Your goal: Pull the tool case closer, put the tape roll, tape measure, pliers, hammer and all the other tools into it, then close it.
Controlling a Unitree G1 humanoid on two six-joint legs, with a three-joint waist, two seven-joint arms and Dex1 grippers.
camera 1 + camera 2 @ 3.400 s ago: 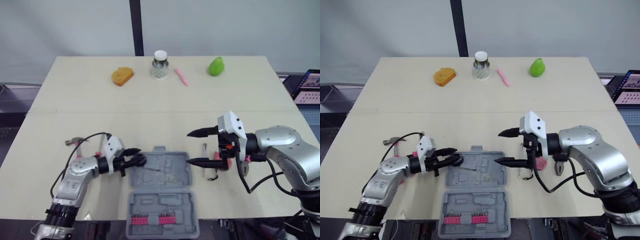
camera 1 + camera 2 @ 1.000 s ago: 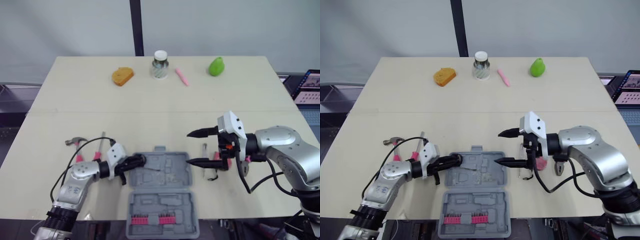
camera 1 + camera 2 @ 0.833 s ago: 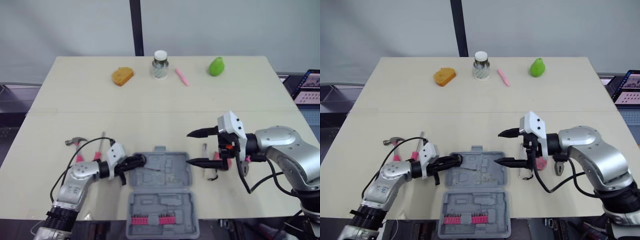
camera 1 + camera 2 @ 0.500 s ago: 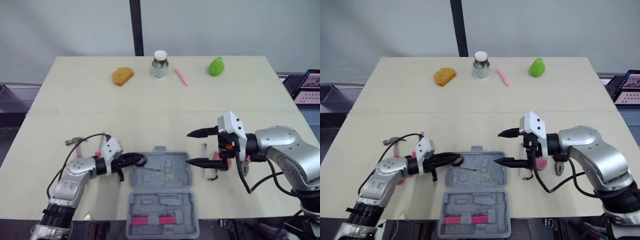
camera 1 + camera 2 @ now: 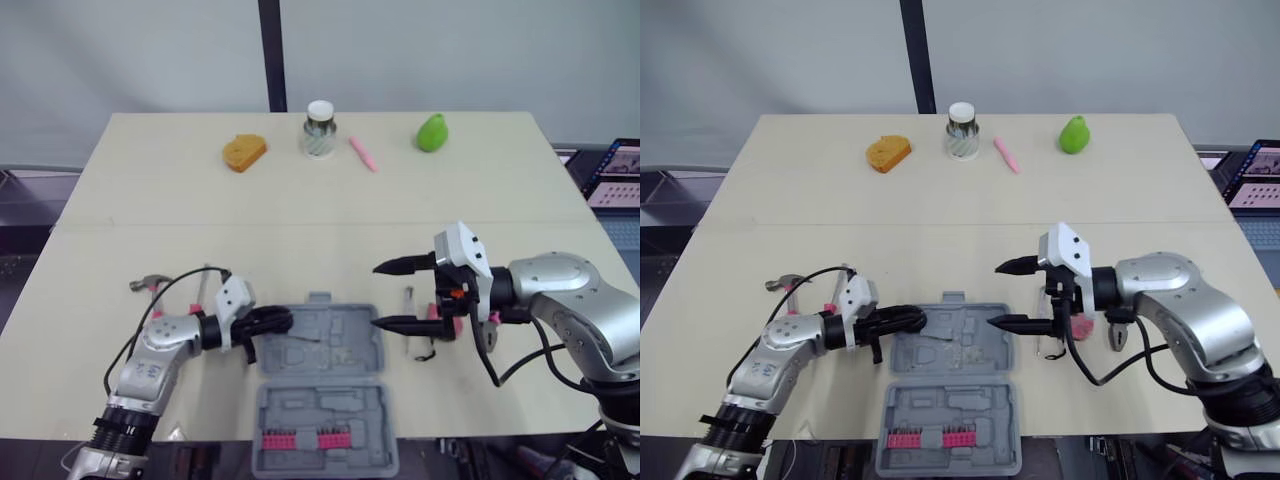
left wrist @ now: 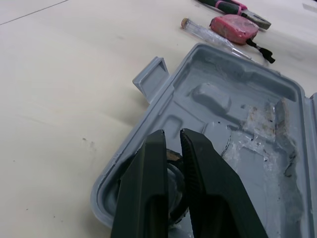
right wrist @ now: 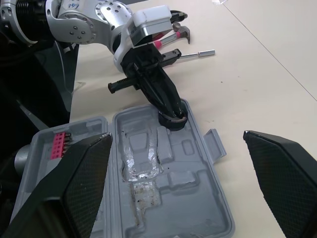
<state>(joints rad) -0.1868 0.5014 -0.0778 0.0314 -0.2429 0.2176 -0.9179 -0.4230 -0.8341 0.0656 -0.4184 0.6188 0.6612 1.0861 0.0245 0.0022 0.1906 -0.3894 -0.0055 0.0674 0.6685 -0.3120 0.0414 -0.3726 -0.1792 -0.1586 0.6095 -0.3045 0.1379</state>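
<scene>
The grey plastic tool case point(image 5: 340, 345) lies open on the pale bench point(image 5: 300, 220), low in the middle of the head view. The left tool point(image 5: 283, 321) is shut on nothing, over a black tape roll point(image 7: 172, 120) at the case's upper left corner. The right tool point(image 5: 377, 295) is spread wide over the case's right edge, with a pink tape measure point(image 6: 233, 29) lying just beside the case.

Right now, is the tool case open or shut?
Open: the tool case lies spread flat, both gray halves facing up, molded recesses showing.
</scene>
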